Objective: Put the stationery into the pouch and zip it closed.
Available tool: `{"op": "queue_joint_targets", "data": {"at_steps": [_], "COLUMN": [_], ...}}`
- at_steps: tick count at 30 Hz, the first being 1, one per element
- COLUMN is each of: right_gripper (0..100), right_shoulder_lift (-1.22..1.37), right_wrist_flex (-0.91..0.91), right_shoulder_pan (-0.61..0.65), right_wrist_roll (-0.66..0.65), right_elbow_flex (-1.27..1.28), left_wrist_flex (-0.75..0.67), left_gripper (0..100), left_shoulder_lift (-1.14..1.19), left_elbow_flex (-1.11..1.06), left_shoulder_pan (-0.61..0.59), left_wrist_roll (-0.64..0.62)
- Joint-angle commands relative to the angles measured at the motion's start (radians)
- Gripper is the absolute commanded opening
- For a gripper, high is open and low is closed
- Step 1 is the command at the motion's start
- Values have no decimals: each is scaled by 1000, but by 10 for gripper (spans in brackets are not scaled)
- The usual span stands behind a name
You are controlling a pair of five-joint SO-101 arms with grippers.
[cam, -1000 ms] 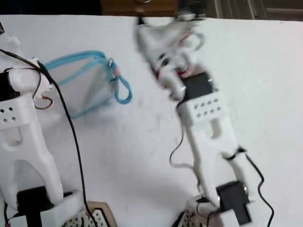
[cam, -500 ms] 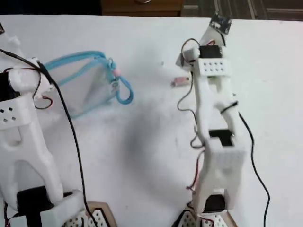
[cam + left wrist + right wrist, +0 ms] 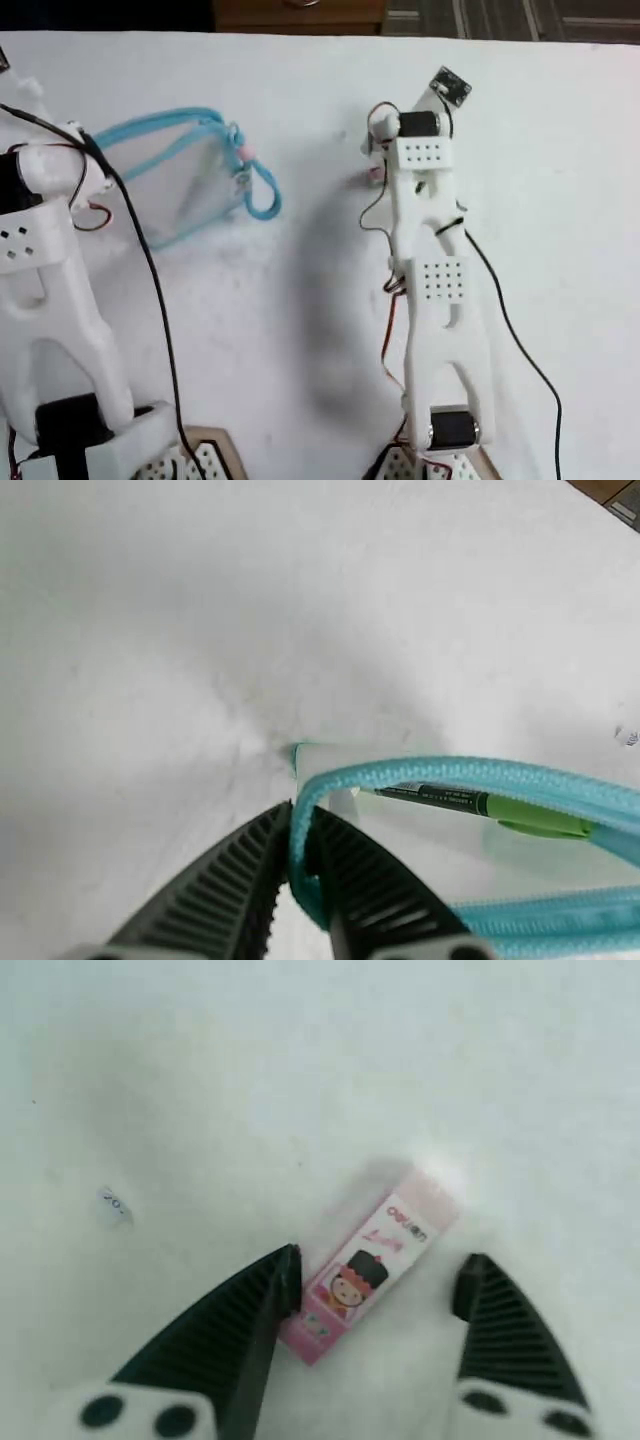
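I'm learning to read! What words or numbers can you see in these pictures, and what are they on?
Pink eraser wrapper: small red print beside a cartoon figure, too blurred to read.
Pen in the pouch: a line of tiny print, too small to read.
Small scrap: marks too small to read.

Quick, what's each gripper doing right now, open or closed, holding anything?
Left gripper: shut on the turquoise-edged clear pouch.
Right gripper: open, straddling the pink rectangular eraser.
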State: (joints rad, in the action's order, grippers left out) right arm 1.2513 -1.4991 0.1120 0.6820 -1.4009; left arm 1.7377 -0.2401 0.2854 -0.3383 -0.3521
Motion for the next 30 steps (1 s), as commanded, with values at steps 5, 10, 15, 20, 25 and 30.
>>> {"op": "queue_joint_targets", "data": {"at_steps": [5, 10, 15, 20, 25, 30], "right_gripper": [72, 13, 16, 16, 16, 17], "right_shoulder_lift": [-42, -127, -271, -495, -816, -1135], "right_wrist_flex": [-47, -154, -274, -274, -274, -271], "right_shoulder_pan": [-12, -2, 5, 35, 102, 165], "right_wrist_roll": [-35, -167, -273, -311, -313, -473], "right_elbow_flex": [-74, -80, -68, -54, 235, 718], "left_wrist_flex": [-18, -18, -18, -18, -17, -17], "left_gripper": [22, 22, 22, 22, 22, 22], "left_shoulder_lift": [30, 30, 30, 30, 30, 30], "left_elbow_flex": [15, 15, 17, 17, 17, 17], "left_shoulder_pan": [1, 1, 1, 1, -1, -1], "left_wrist_roll": [6, 6, 6, 6, 6, 6]}}
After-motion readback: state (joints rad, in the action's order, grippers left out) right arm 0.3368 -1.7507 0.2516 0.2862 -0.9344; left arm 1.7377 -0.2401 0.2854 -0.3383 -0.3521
